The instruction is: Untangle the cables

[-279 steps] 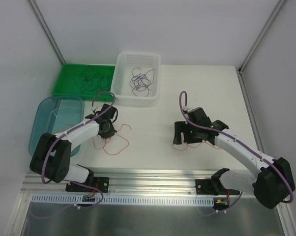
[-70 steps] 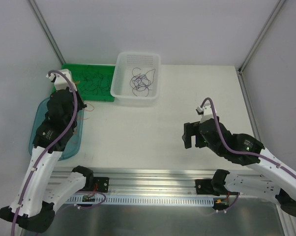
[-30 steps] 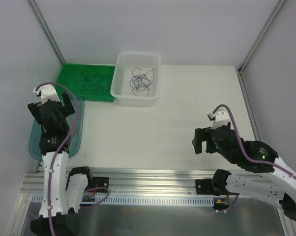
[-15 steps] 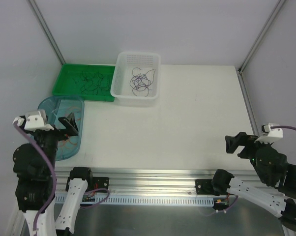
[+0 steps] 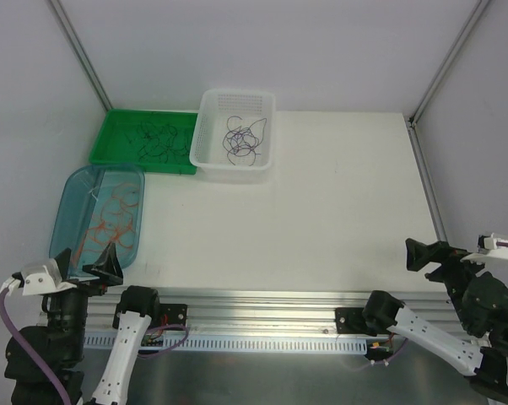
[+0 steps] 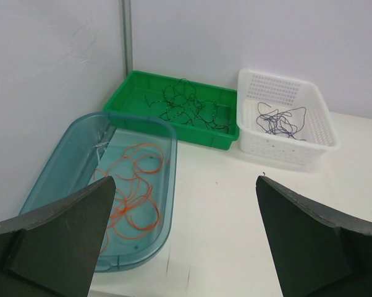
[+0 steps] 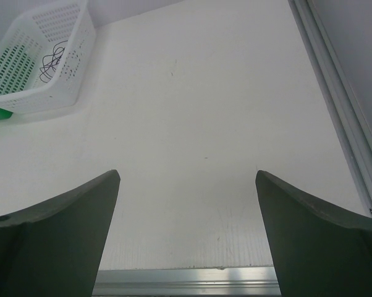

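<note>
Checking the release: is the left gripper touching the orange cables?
Apart. The left wrist view shows the left gripper open and empty, the orange cables lying in the blue bin beyond it.

Cables (image 5: 112, 224) lie in tub (image 5: 66, 207), tray (image 5: 107, 145) behind it, and basket (image 5: 233, 173) seemingly touching tray's right side.

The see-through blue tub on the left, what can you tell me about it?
The blue tub is a long, shallow bin of clear, tinted plastic with rounded corners. It sits flat on the white table near the left wall, just in front of the green tray. Loose, curly orange wires lie in loops on its floor.
</note>
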Robot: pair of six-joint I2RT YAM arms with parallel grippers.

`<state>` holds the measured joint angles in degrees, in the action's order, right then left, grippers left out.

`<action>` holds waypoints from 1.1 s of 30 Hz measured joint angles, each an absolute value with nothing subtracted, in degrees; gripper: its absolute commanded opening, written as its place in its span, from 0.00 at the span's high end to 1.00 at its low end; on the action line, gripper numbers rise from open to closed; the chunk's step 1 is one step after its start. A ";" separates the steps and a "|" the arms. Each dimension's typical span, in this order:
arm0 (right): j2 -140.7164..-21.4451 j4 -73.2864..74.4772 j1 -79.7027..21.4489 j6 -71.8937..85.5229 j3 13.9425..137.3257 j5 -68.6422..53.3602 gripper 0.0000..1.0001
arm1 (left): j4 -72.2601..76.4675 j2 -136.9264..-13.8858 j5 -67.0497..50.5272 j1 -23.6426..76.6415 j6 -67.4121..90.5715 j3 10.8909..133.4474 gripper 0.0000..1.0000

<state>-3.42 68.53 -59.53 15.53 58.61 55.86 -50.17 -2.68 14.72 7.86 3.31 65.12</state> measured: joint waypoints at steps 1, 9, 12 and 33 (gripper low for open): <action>-2.46 68.34 -59.53 15.07 58.33 56.07 0.03 | -50.68 -1.43 15.31 7.90 3.25 64.97 0.01; -0.30 67.94 -59.64 13.43 56.90 57.12 0.03 | -53.06 -0.16 18.02 7.90 3.42 64.16 0.01; -0.30 67.85 -59.90 13.37 56.25 57.49 0.03 | -53.25 -0.19 19.94 7.94 3.99 63.20 0.01; -0.30 67.05 -60.27 13.45 54.50 57.65 0.03 | -54.00 -0.16 23.09 8.29 7.99 60.93 0.01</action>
<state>-0.30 67.05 -60.27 13.45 54.50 57.65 -54.00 -0.16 23.09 8.29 7.99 60.93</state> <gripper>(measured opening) 0.969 0.992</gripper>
